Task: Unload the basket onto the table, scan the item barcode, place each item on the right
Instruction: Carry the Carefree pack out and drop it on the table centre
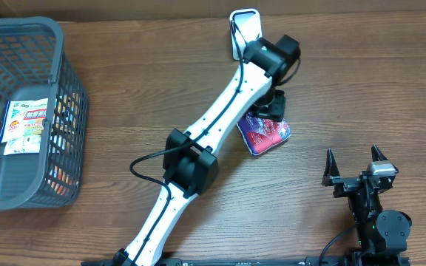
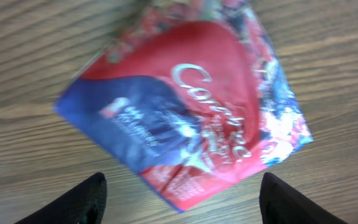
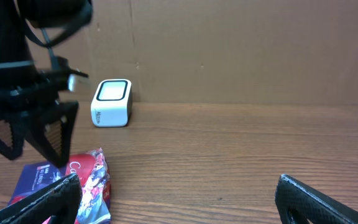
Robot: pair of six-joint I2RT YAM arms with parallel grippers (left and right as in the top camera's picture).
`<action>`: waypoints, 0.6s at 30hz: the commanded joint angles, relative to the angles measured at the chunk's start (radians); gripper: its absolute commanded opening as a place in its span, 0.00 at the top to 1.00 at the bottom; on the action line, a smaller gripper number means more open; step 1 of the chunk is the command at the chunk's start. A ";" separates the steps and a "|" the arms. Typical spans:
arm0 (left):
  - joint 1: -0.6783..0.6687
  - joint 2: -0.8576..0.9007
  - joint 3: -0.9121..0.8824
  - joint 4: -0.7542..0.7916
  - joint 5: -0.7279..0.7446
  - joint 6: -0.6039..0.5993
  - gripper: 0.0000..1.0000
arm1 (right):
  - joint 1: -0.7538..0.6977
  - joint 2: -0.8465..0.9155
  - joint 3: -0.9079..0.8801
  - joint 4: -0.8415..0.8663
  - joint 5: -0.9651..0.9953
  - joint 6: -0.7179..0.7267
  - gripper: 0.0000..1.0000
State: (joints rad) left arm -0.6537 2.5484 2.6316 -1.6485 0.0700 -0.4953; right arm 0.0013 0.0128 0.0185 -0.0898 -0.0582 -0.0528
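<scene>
**Packet flat on the table, short of the scanner, left jaws spread above it**

Packet (image 1: 265, 134) in red and blue, with white script across its face, lies flat on the wooden table (image 1: 146, 89). It is near the scanner (image 1: 251, 22), on the robot's side of it and a little to the right, not touching it. No barcode can be made out on the upward face; the print in the left wrist view is blurred.

The left gripper (image 1: 272, 107) hangs directly over the end of the packet that lies nearer the scanner. In the left wrist view its two black fingers (image 2: 86, 202) stand wide apart at the bottom corners, with the packet (image 2: 185, 106) lying below and between them. Neither finger appears to touch it, and nothing is held. From the right wrist view the same gripper (image 3: 36, 134) shows as dark, mesh-patterned fingers just above the packet (image 3: 73, 180), with the white scanner (image 3: 112, 102) behind it against the brown back wall, its pale top window facing up.

The right gripper (image 1: 353, 159) sits well away from the scanner, close to the robot's edge of the table and off to the right of the packet. Its jaws are spread fully and hold nothing.

A grey plastic basket (image 1: 69, 89) stands far to the left of the scanner, with a white pouch (image 1: 26, 125) lying inside it.
</scene>
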 commanded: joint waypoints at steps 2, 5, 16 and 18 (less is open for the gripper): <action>0.082 -0.148 0.091 -0.024 -0.015 0.043 0.29 | -0.003 -0.009 -0.010 0.008 0.013 -0.004 0.00; 0.137 -0.239 0.119 -0.030 -0.014 0.055 0.30 | -0.003 -0.009 -0.010 0.008 0.013 -0.004 0.00; 0.506 -0.636 0.132 -0.041 -0.088 0.084 0.30 | -0.003 -0.009 -0.010 0.008 0.013 -0.003 0.00; 0.605 -0.677 0.132 -0.041 -0.089 0.084 0.28 | -0.003 -0.009 -0.010 0.008 0.013 -0.004 0.00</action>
State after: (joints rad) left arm -0.1661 1.9213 2.7583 -1.6829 0.0147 -0.4416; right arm 0.0013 0.0128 0.0185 -0.0895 -0.0586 -0.0525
